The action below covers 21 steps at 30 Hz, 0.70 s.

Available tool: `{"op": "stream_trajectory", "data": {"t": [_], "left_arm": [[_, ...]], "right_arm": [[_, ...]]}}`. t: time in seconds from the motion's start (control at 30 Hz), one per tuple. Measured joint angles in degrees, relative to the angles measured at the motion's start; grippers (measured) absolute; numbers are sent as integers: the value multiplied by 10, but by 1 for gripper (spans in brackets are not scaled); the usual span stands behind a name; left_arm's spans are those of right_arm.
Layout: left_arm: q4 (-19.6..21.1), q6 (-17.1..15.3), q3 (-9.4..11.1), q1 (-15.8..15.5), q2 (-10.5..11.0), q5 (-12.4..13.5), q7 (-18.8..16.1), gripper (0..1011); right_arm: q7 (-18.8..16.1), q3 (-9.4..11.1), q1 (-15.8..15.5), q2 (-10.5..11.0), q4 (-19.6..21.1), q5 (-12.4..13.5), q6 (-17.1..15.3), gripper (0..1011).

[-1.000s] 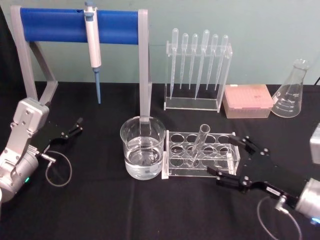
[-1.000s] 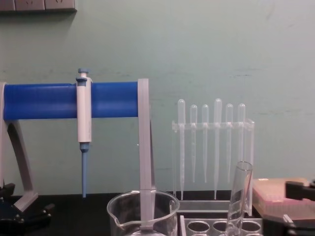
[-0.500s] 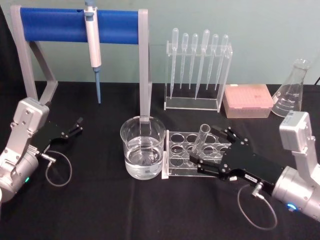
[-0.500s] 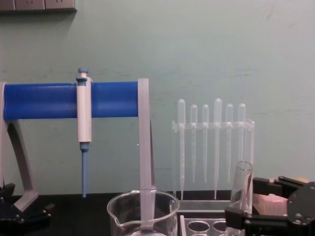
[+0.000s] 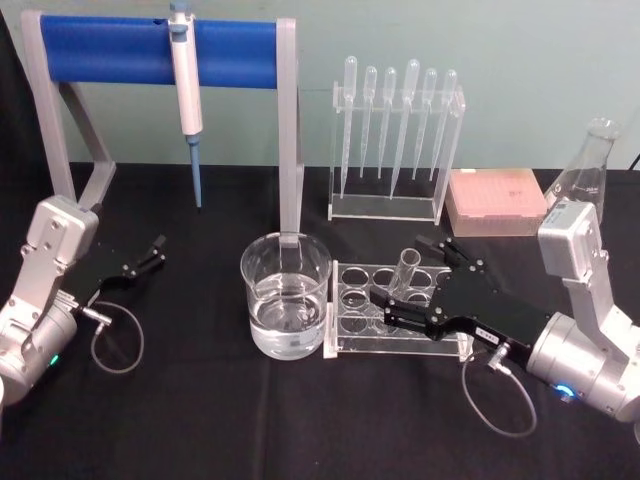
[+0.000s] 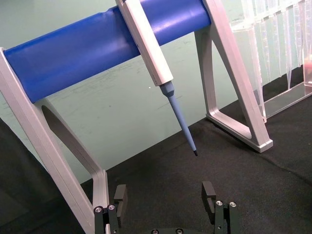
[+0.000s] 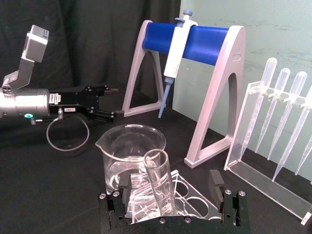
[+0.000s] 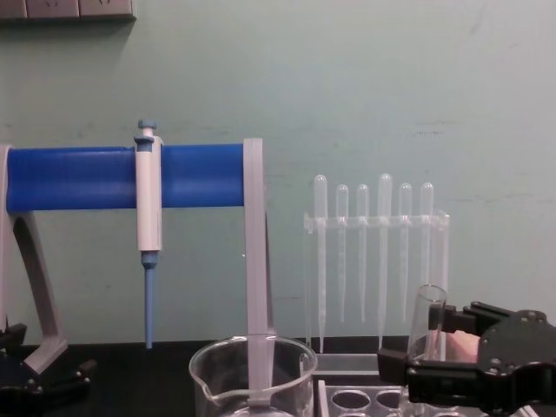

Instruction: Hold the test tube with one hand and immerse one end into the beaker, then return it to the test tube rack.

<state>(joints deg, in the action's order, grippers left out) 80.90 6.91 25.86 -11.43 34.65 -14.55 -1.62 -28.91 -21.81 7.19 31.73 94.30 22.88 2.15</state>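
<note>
Test tube (image 7: 160,185) between right gripper's (image 7: 170,182) wide jaws

Right claw (image 5: 399,271) straddles the clear glass test tube (image 5: 408,259), gap on each side. Just left of the clear holed rack (image 5: 352,312) stands the wide clear glass beaker (image 5: 285,300); grey stand upright (image 5: 289,130) close behind it. Room over beaker mouth free; front of black bench (image 5: 250,420) open

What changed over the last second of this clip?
The right gripper advanced leftward from beside the rack until its open fingers straddle the test tube; no grasp yet. The test tube stayed leaning in the rack; the beaker and the left gripper, parked at left, did not move.
</note>
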Motion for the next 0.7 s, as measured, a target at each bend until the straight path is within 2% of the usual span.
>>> {"op": "stream_trajectory", "data": {"t": [0.27,0.4,0.53,0.57,0.67,0.7], "left_arm": [[0,0,0,0,0,0,0,1000],[0,0,0,0,0,0,0,1000],[0,0,0,0,0,0,0,1000],[0,0,0,0,0,0,0,1000],[0,0,0,0,0,0,0,1000],[0,0,0,0,0,0,0,1000]], "right_arm": [[0,0,-1,1,1,0,0,1002],[0,0,-2,1,1,0,0,952],[0,0,-2,1,2,0,1,847],[0,0,-2,1,2,0,1,792],[0,0,-2,1,2,0,1,736],[0,0,-2,1,2,0,1,681]]}}
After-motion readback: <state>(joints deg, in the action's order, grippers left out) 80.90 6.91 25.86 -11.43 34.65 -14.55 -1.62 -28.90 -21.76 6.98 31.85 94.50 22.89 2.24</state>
